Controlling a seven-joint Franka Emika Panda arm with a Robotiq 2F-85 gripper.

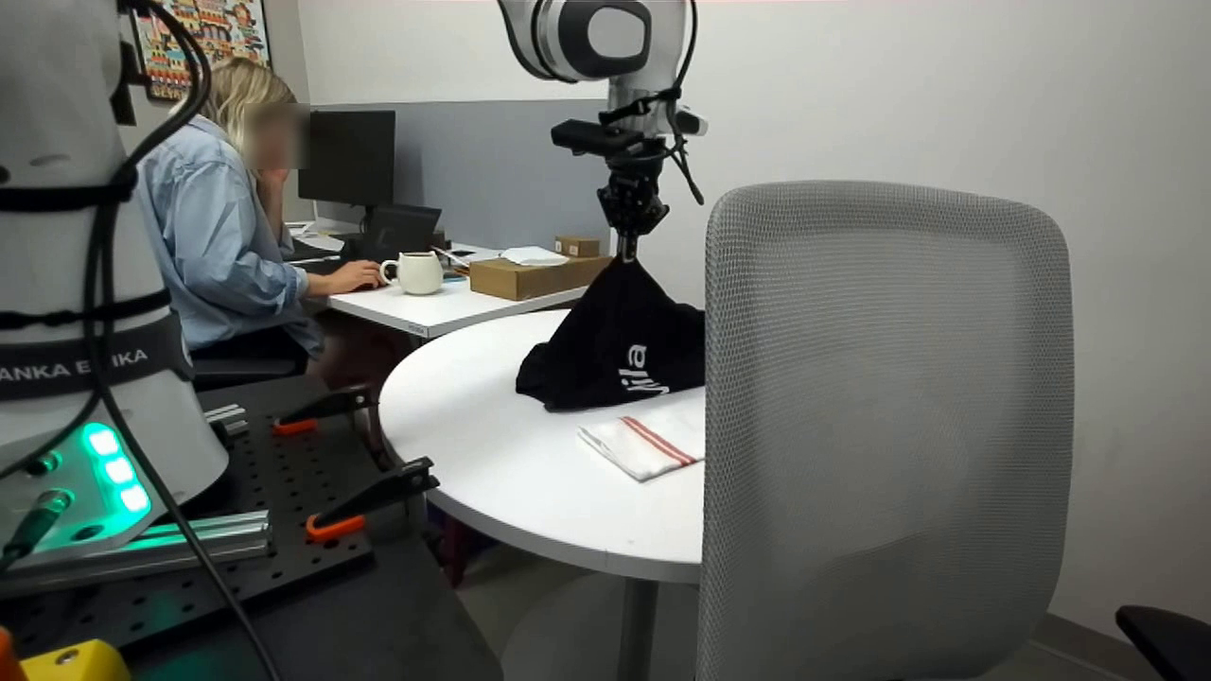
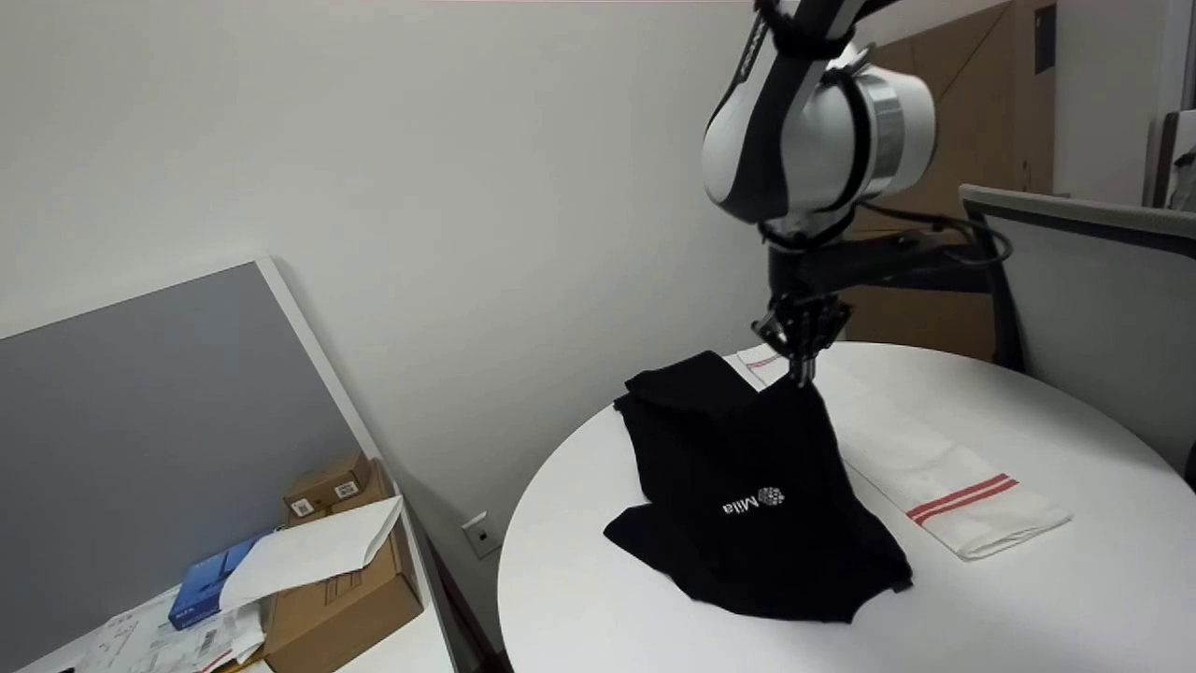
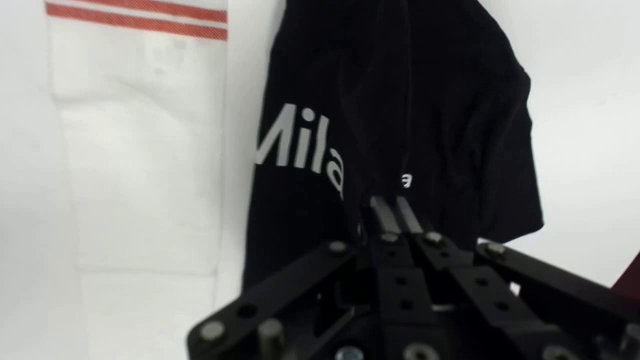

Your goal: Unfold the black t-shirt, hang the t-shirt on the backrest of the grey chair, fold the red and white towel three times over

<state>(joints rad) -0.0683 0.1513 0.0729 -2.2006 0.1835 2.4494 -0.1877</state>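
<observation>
The black t-shirt (image 1: 605, 345) with a white "Mila" print lies partly crumpled on the round white table, one part pulled up to a peak. It also shows in an exterior view (image 2: 738, 449) and in the wrist view (image 3: 445, 100). My gripper (image 1: 627, 251) is shut on the cloth at that peak, pointing down; it also shows here (image 2: 802, 372) and in the wrist view (image 3: 390, 202). The red and white towel (image 2: 962, 486) lies flat beside the t-shirt, also in the wrist view (image 3: 145, 190). The grey chair (image 1: 889, 426) stands at the table's edge, also here (image 2: 1103, 299).
The round white table (image 1: 492, 473) holds both cloths. A desk behind it bears a white mug (image 1: 418, 273) and a cardboard box (image 1: 539, 278). A seated person (image 1: 227, 227) is at that desk. Orange-tipped clamps (image 1: 374, 501) sit at the robot's mount near the table edge.
</observation>
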